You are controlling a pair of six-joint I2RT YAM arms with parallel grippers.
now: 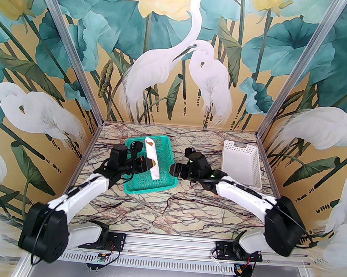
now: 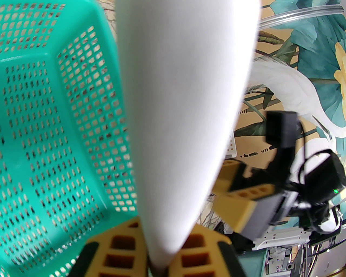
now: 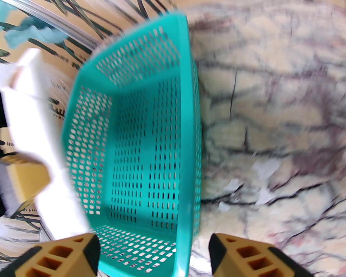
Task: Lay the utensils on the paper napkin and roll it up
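We see the left arm (image 1: 88, 184) stretched forward from its base, elbow low, wrist turned in over the green basket (image 1: 133, 188). The left gripper (image 1: 148, 163) is clamped on the rolled napkin (image 1: 152, 154), and the roll runs lengthwise above the basket. From the left wrist, its 2 yellow fingers (image 2: 119, 249) pinch the white roll between them, with the paper fanning away up the picture. The utensils (image 1: 150, 143) sit inside the roll, showing as 1 orange-brown tip at its far end. Whether the roll touches the basket floor, we cannot tell.

Over to the right arm (image 1: 241, 192): it reaches forward and to the left across the marble table (image 1: 185, 208), with the right gripper (image 1: 173, 170) just beside the basket's right rim. Its jaws stand wide apart, with nothing between them. From the right wrist, 1 finger (image 3: 67, 254) sits on each side of the basket's near wall. The white basket (image 1: 242, 163) sits well apart at the right.
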